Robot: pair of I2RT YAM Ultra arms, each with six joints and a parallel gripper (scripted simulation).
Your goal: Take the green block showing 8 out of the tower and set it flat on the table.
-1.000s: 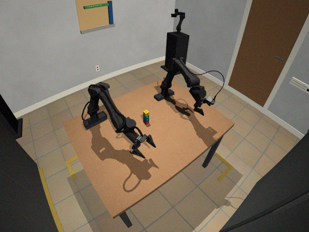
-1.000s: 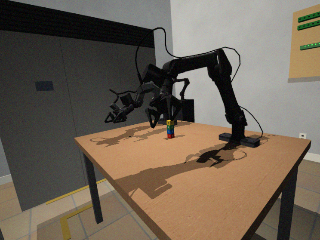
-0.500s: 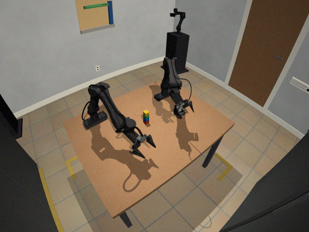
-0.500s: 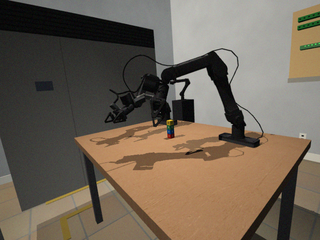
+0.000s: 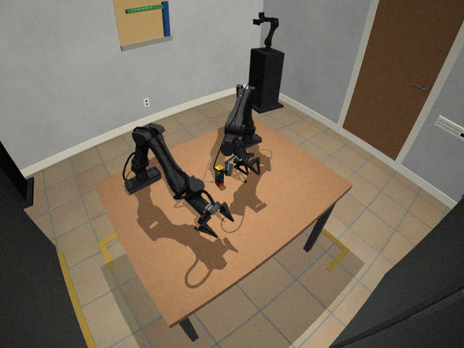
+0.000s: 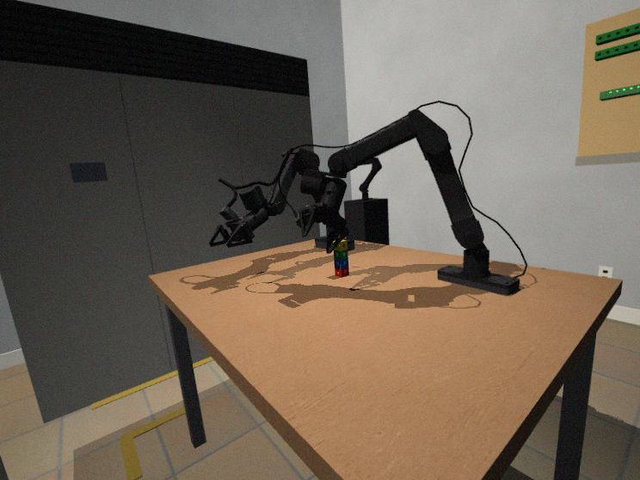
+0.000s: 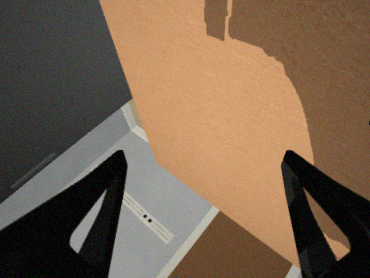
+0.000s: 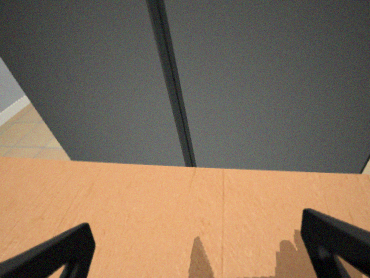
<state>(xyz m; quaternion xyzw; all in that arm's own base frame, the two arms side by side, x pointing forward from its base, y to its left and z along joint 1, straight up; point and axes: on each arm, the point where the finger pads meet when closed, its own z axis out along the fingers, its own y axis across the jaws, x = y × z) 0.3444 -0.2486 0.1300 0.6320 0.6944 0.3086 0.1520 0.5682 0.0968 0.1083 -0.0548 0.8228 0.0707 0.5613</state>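
Observation:
The tower [image 5: 219, 176] stands near the middle of the table. From the top it is yellow, green [image 5: 219, 174], blue and red, and it also shows in the exterior view [image 6: 341, 258]. The number on the green block [image 6: 341, 254] is too small to read. My left gripper [image 5: 246, 167] is open and empty. It hangs close beside the tower's top, with its fingertips pointing away from the tower. The left wrist view [image 7: 204, 156] shows table, wall and part of a door between its fingers. My right gripper [image 5: 221, 226] is open and empty above the table, well away from the tower. It also shows in the exterior view [image 6: 228, 236] and the right wrist view [image 8: 195, 225].
Both arm bases [image 5: 142, 180] [image 5: 249, 139] are fixed on the table. A dark cabinet [image 6: 155, 206] stands beyond the table edge that the right gripper faces. A black pedestal [image 5: 265, 78] stands off one table corner.

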